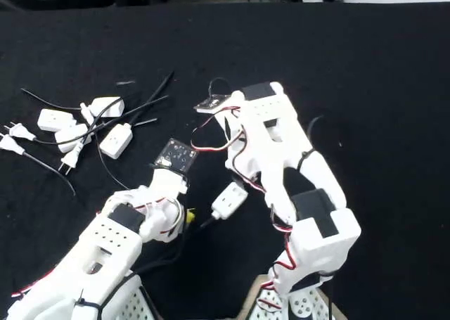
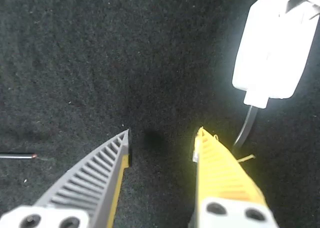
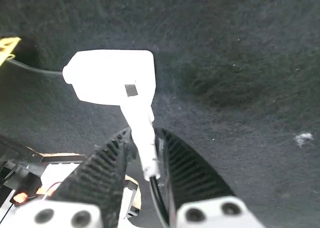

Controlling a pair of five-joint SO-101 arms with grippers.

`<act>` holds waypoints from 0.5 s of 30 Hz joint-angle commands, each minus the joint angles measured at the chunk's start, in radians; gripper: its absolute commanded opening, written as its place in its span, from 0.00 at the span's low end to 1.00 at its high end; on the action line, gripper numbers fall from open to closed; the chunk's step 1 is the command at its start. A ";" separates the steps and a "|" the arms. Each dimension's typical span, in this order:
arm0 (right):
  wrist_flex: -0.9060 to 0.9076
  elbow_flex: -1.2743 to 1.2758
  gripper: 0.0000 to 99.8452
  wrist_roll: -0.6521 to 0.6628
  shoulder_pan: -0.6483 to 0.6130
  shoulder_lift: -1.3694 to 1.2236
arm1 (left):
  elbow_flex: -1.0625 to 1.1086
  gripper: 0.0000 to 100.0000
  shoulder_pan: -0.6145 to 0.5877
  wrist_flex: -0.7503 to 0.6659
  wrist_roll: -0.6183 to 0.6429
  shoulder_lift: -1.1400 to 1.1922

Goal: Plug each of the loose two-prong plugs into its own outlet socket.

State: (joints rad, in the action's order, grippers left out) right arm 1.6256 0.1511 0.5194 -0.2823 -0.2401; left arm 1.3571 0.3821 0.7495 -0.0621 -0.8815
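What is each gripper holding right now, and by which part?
Right gripper clamps the white plug by its body, nose at the outlet socket. Left gripper holds nothing.

Landmark: white rectangular plastic outlet socket (image 1: 228, 200), mid-table. The white plastic right arm (image 1: 271, 133) is hanging over the socket's far & right sides, blocking approach from there. The right gripper (image 3: 144, 138) is clamping the white two-prong plug (image 3: 141, 120) at one end of the socket, so that end is taken. A thin black cord (image 2: 247, 125) is trailing off the other end, near the left gripper (image 2: 162, 138). Its fingers are standing apart w/ bare cloth between them, giving an open lane up to the socket. Well left & beyond the socket, a pile of white sockets, plugs & black cords (image 1: 74, 133) is cluttering the surface. The black cloth table (image 1: 380, 74) far right of the socket is lying open.
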 commanded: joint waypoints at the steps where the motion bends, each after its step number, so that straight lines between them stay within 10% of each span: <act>1: -0.009 -0.015 0.01 -0.012 0.003 0.018 | -0.028 0.21 -0.005 0.003 -0.009 -0.020; 15: -0.031 -0.013 0.01 -0.133 -0.146 0.012 | -0.028 0.21 -0.005 0.002 -0.009 -0.020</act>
State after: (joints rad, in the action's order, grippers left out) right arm 1.6256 0.1511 0.4074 -0.3851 -0.2340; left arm 1.3571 0.3805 0.7495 -0.0621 -0.8815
